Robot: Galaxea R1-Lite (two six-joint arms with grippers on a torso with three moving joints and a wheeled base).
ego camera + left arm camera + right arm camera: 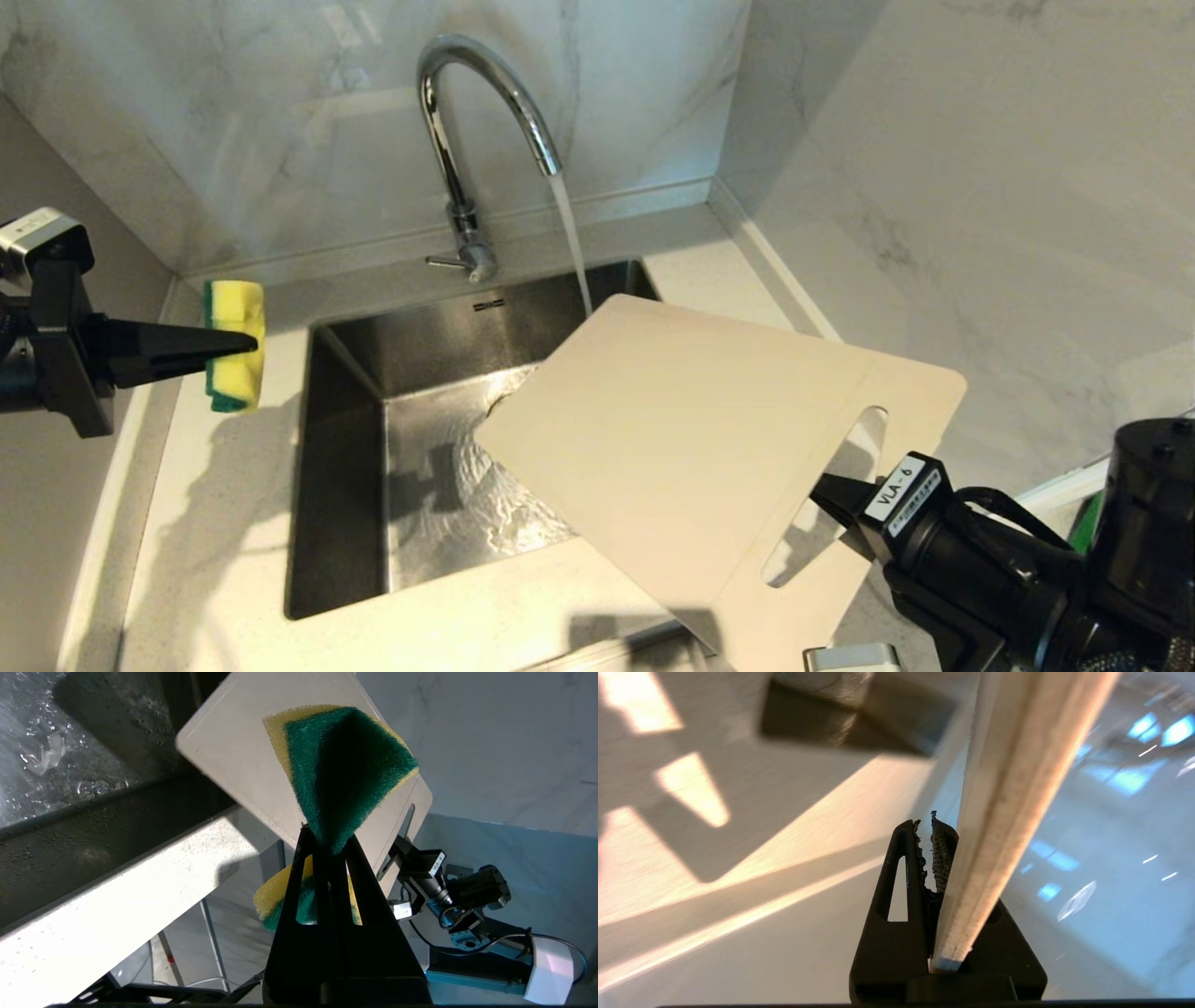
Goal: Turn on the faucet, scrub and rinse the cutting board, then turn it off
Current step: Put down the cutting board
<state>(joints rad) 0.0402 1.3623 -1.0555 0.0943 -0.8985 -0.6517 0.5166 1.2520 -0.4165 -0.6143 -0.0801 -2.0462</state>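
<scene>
The chrome faucet (467,112) is running, and its stream (571,243) falls just behind the far corner of the cutting board (672,439). This pale beige board hangs tilted over the right side of the sink (345,448). My right gripper (831,495) is shut on it at the slot handle; the right wrist view shows the board's edge (1008,812) beside that gripper (927,826). Left of the sink, above the counter, my left gripper (245,343) is shut on a yellow-and-green sponge (238,308). In the left wrist view the sponge (345,751) sticks out past the gripper (329,840).
Water pools and ripples on the sink floor (467,504). The faucet's thin lever (448,263) points left at its base. Marble walls close in behind and to the right. Pale counter (215,523) runs along the sink's left and front.
</scene>
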